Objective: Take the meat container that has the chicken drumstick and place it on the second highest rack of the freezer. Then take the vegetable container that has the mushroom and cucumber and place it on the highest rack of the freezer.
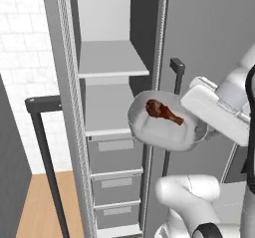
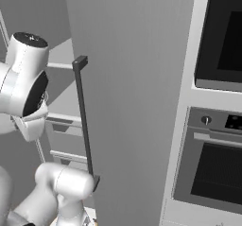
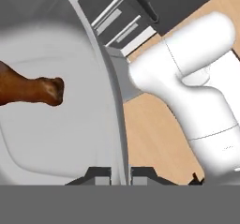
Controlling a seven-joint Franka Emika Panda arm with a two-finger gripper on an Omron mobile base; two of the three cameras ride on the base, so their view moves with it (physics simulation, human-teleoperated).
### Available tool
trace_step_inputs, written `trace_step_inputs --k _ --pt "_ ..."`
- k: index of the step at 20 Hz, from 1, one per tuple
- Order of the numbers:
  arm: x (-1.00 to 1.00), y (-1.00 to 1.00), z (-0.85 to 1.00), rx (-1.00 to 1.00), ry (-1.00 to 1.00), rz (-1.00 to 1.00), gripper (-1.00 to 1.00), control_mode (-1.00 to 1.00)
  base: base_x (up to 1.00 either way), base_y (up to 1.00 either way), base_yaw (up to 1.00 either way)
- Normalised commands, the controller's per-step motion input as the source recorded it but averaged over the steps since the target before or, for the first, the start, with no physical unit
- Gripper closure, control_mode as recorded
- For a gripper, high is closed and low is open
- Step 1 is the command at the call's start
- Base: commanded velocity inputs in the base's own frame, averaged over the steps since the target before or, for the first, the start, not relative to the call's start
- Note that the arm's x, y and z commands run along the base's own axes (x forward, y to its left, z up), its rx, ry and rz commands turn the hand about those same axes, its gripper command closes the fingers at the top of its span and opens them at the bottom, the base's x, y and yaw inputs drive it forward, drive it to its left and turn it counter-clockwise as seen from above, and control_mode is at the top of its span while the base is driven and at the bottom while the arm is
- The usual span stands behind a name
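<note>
Now your fingers (image 3: 119, 174) pinch the tray (image 1: 162, 127) by its rim, and it hangs tilted with the drumstick (image 1: 163, 111) still inside. You hold it up near the freezer (image 1: 112, 112), just by the lower shelf (image 1: 107, 113).

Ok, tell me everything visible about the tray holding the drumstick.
The shallow pale-grey rounded-rectangle meat tray looks like smooth plastic with a raised rim. It hangs tilted in the air before the open grey freezer, near its lower shelf. The small reddish-brown chicken drumstick lies inside. The hand is shut on its rim.
</note>
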Motion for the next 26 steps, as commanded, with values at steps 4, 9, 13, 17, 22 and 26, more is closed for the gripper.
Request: trace_step_inputs --k 4,9,13,17,22,26 --pt "0.15 0.96 -0.96 0.0 -0.1 -0.51 1.0 -1.0 0.0 0.0 0.0" --pt "0.37 0.27 -0.42 0.08 -0.13 -0.71 1.0 -1.0 0.0 0.0 0.0" --pt "0.08 0.03 -0.22 0.13 -0.2 -0.53 1.0 -1.0 0.0 0.0 0.0" --pt "0.07 0.15 -0.08 0.02 -0.02 -0.09 1.0 -1.0 0.0 0.0 0.0" --pt "0.36 0.11 -0.28 0.07 0.03 0.02 1.0 -1.0 0.0 0.0 0.0" --pt "0.87 0.0 -0.45 0.01 0.03 0.0 1.0 -1.0 0.0 0.0 0.0"
